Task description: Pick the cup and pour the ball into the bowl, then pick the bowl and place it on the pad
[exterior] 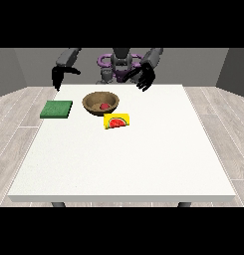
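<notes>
A wooden bowl [100,104] is seen on the white table [143,159], toward the far edge, and a small red ball [103,106] is seen lying inside it. Just in front of the bowl and slightly toward the view's right, a yellow cup [117,121] with a watermelon picture is found lying on its side, close to the bowl's rim; whether the two touch cannot be told. A green pad [57,109] is laid flat on the table, at the bowl's other side, apart from it.

The hand at the view's right [145,77] is held over the table's far edge, beyond the bowl and off to its right, with fingers hanging relaxed and spread downward; nothing is held in it. The cup is seen below and in front of this hand, well apart from it.

The hand at the view's left [58,76] is held near the table's far corner, beyond the pad. Its fingers are pointed downward and nothing is gripped. The pad lies in front of this hand, the bowl off to its side.
</notes>
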`<action>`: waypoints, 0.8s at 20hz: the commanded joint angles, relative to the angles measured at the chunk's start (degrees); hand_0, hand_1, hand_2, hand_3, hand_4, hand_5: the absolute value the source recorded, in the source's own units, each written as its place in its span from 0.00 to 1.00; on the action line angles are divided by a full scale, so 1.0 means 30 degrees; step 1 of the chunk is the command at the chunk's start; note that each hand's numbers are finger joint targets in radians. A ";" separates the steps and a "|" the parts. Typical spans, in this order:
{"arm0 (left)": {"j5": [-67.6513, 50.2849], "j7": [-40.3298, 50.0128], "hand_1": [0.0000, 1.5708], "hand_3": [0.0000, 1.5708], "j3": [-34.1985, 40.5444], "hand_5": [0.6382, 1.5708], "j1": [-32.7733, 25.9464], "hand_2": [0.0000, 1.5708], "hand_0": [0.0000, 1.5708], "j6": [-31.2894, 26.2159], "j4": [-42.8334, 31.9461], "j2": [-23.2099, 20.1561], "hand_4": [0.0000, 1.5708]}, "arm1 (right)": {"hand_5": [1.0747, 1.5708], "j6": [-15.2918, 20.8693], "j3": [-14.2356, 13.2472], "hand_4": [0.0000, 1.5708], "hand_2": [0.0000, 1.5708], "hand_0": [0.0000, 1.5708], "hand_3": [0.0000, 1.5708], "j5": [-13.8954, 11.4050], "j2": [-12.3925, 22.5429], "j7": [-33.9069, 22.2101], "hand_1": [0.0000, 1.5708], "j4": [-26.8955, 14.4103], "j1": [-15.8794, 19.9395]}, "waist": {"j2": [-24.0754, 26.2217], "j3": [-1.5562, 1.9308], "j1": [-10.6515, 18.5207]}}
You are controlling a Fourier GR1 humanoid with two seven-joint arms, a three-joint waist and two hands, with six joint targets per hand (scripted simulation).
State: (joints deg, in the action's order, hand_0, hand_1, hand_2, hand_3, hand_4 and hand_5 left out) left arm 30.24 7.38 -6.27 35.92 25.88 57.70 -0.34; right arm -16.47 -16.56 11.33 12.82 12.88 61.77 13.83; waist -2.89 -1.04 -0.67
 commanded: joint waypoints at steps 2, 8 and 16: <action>-0.6176 -0.4447 0.00 0.00 0.0027 0.99 -0.2138 0.00 0.00 -0.2039 0.2427 0.0107 0.00 | 1.00 0.3630 0.0769 0.14 0.00 0.00 0.00 -0.1215 -0.2583 0.0055 0.00 0.0290 0.1222 | -0.1222 0.0218 0.1435; -0.7746 -0.7832 0.00 0.00 0.1340 0.99 -0.3711 0.00 0.00 -0.5621 0.2574 -0.0884 0.00 | 1.00 0.5341 0.0620 0.21 0.00 0.00 0.00 -0.1465 -0.3237 0.0416 0.00 -0.0460 0.1910 | -0.1570 0.0337 0.2493; -0.7420 -0.6509 0.00 0.00 0.1300 0.99 -0.4161 0.00 0.00 -0.6086 0.4707 -0.1305 0.00 | 0.99 0.4637 -0.0338 0.16 0.00 0.00 0.00 -0.1026 -0.2128 0.4136 0.00 -0.5870 0.3087 | -0.1929 0.0358 0.2690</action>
State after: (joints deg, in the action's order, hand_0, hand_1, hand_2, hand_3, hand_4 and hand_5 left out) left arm 7.55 -13.80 -2.01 23.47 8.20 68.31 -3.84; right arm -1.95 -16.31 8.06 5.25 19.55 51.30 21.65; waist -7.61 -0.02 6.48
